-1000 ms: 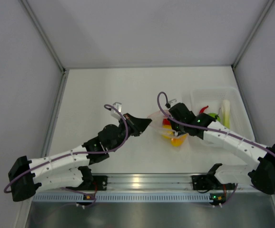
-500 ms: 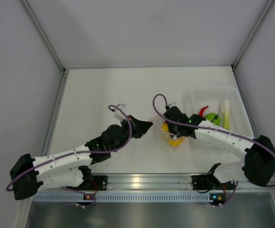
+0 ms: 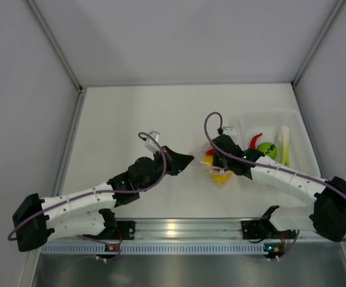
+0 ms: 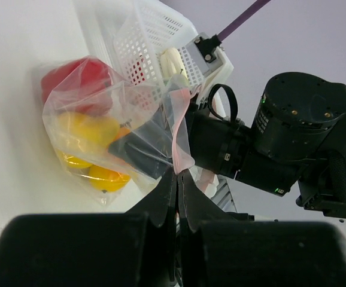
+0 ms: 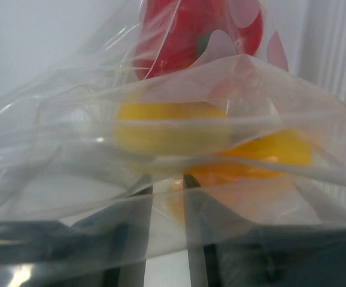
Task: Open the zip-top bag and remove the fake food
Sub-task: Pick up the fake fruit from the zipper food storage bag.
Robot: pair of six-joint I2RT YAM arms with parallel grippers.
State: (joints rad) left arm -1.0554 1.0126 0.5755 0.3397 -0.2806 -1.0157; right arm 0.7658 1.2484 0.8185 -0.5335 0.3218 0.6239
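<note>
- Zip-top bag (image 4: 95, 137) on the worktop (image 3: 131, 119) beside the tray (image 3: 296, 128), fake food (image 4: 98, 128) inside.
- Left gripper (image 4: 177, 174) clenched on the pink zip strip (image 4: 179, 128), likely anchoring the mouth.
- Right gripper (image 5: 168, 179) pushed into the mouth, narrowly parted; grasp impossible to tell.

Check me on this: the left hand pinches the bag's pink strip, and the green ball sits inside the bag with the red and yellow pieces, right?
Not quite. The green ball lies in the white tray, not the bag, as the top view shows. The rest holds.
</note>
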